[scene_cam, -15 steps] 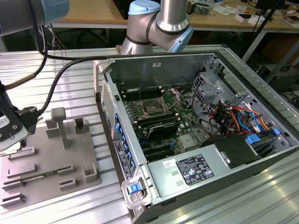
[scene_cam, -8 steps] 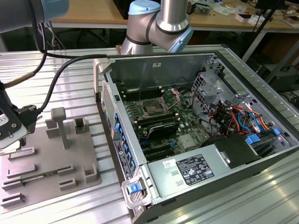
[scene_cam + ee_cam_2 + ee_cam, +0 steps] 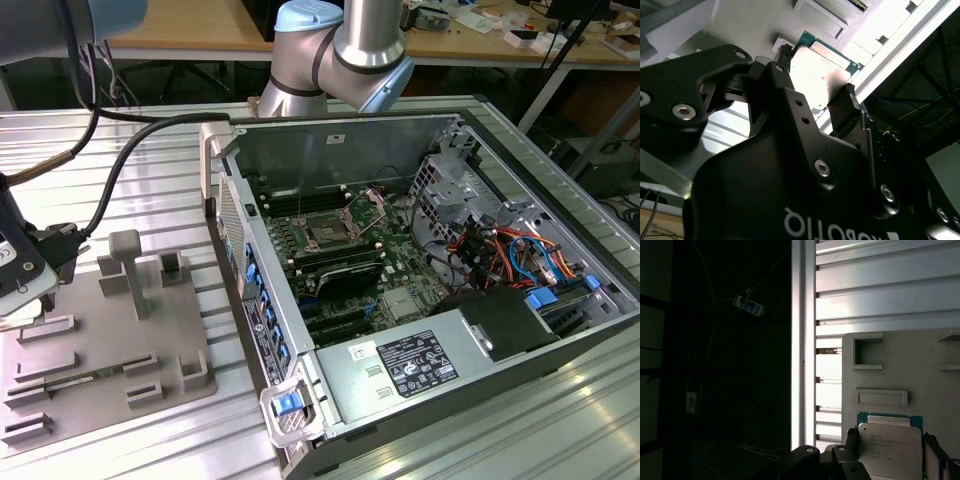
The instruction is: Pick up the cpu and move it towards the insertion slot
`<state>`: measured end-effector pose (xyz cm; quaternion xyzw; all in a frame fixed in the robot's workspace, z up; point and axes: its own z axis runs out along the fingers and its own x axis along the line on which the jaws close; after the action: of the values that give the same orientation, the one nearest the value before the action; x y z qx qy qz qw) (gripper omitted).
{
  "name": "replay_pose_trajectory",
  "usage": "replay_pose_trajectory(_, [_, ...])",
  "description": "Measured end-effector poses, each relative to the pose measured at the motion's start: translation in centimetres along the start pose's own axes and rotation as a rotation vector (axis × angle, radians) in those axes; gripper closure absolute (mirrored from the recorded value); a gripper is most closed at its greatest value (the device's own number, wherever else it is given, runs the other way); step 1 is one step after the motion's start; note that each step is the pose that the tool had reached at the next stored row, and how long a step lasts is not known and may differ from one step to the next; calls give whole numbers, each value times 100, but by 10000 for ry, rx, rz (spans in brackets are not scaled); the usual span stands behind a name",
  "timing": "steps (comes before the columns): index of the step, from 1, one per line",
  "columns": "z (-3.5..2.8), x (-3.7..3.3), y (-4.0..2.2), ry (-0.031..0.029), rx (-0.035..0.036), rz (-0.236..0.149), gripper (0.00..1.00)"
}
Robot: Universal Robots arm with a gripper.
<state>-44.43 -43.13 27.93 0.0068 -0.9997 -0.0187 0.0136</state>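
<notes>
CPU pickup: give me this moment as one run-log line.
gripper: shut on cpu | cpu: over grey tray, lift unclear | insertion slot: in open case, apart from cpu

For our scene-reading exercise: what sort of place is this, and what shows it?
Probably a robotics lab or workshop for computer assembly: a robot arm, its gripper closed on the cpu; an open computer case with its motherboard bare on a ribbed metal table; cluttered workbenches behind.

I can read little but ROBOTIQ on the gripper: fine print covers the white label (image 3: 415,362) on the grey metal power-supply box (image 3: 345,393) and the silver square cpu (image 3: 888,450).
</notes>
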Motion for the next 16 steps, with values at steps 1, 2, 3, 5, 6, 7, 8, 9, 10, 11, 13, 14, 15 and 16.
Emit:
replay_pose_trajectory(1, [0, 0, 0, -1, -1, 0, 45])
replay_pose_trajectory(2, [-1, -1, 0, -1, -1, -1, 45])
replay_pose_trajectory(3, [-3, 0, 0, 0, 0, 0, 45])
replay_pose_trajectory(5, [-5, 0, 0, -1, 0, 0, 45])
replay_pose_trajectory(6, [-10, 0, 0, 0, 0, 0, 45])
replay_pose_trajectory(7, [-13, 0, 0, 0, 0, 0, 45])
replay_pose_trajectory(8, [-14, -1, 0, -1, -1, -1, 45])
replay_pose_trajectory(9, [-18, -1, 0, 0, 0, 1, 45])
replay_pose_trajectory(10, [-21, 0, 0, 1, 1, 1, 45])
replay_pose_trajectory(11, [-25, 0, 0, 1, 1, 0, 45])
replay_pose_trajectory(13, [-33, -1, 1, 0, 0, 0, 45])
replay_pose_trajectory(14, [-38, -1, 1, -1, 0, 0, 45])
replay_pose_trajectory(15, [-42, 0, 1, -1, -1, 0, 45])
replay_pose_trajectory(16, [-46, -1, 2, -1, 0, 0, 45])
